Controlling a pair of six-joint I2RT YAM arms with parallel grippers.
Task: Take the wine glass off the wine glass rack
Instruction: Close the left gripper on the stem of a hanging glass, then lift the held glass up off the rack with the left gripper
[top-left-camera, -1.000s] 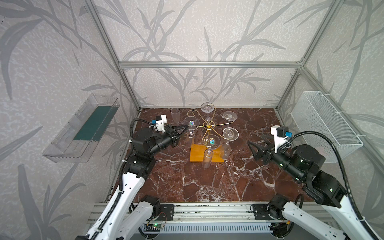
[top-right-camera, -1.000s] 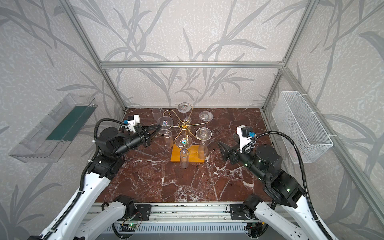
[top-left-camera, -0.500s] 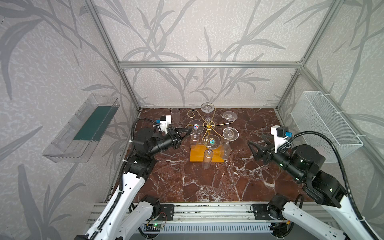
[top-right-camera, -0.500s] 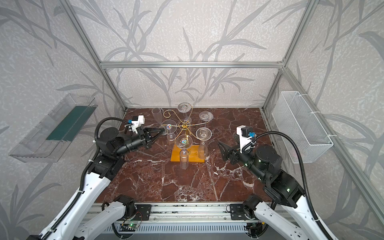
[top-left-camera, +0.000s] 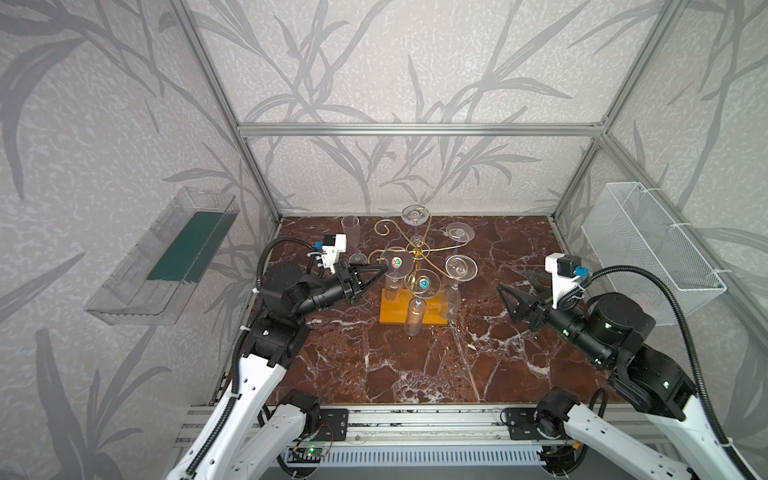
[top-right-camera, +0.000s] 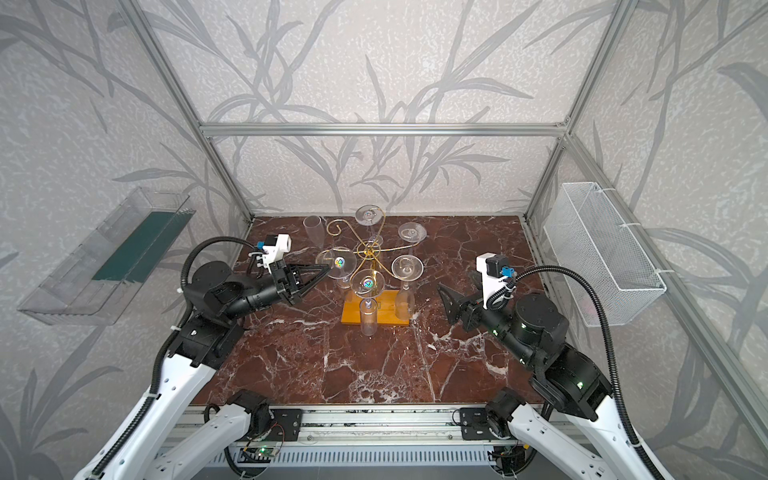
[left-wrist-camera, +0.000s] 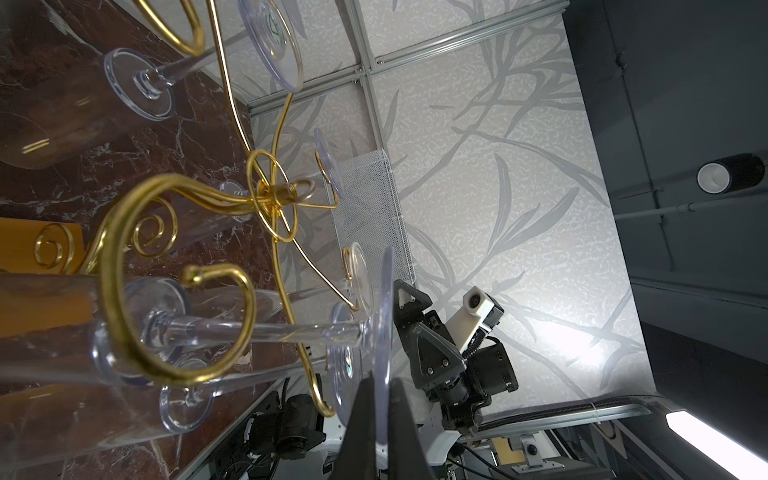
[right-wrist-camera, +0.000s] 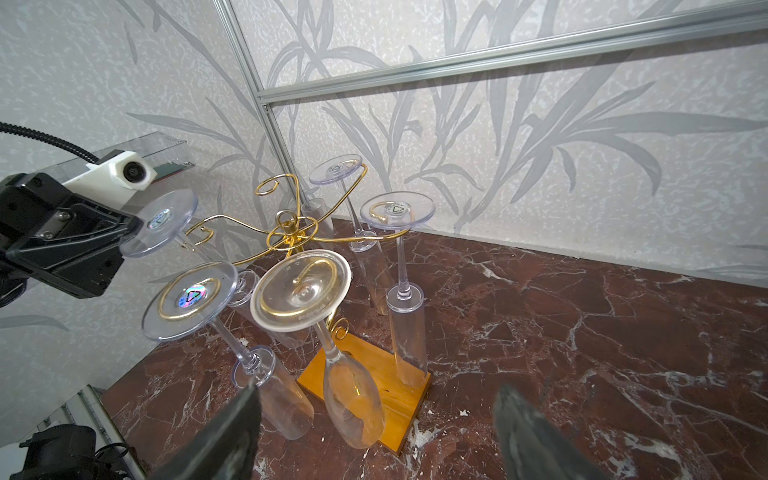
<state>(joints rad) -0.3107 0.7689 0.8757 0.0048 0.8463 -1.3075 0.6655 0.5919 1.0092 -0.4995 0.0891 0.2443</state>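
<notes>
The wine glass rack (top-left-camera: 418, 248) (top-right-camera: 368, 249) is a gold wire stand on an orange wooden base (top-left-camera: 392, 312). Several clear glasses hang from it upside down. In both top views my left gripper (top-left-camera: 383, 269) (top-right-camera: 326, 270) is shut on the rim of the round foot of the left-hand wine glass (top-left-camera: 397, 262) (top-right-camera: 339, 262). In the left wrist view the left gripper (left-wrist-camera: 380, 384) pinches that foot (left-wrist-camera: 385, 307), which stands clear of the gold curl (left-wrist-camera: 124, 316). The stem (left-wrist-camera: 282, 332) is out of the curl. My right gripper (top-left-camera: 514, 283) (right-wrist-camera: 376, 395) hangs open to the right of the rack, holding nothing.
One glass (top-left-camera: 350, 229) stands upright at the back left of the marble table (top-left-camera: 415, 365). A clear tray (top-left-camera: 166, 266) hangs on the left wall. On the right wall hangs a white wire basket (top-left-camera: 648, 249). Other hanging glasses (right-wrist-camera: 299, 291) crowd the rack's near side.
My left gripper has moved right and toward the front, carrying the held glass's foot with it toward the rack's centre. The right arm has stayed still.
</notes>
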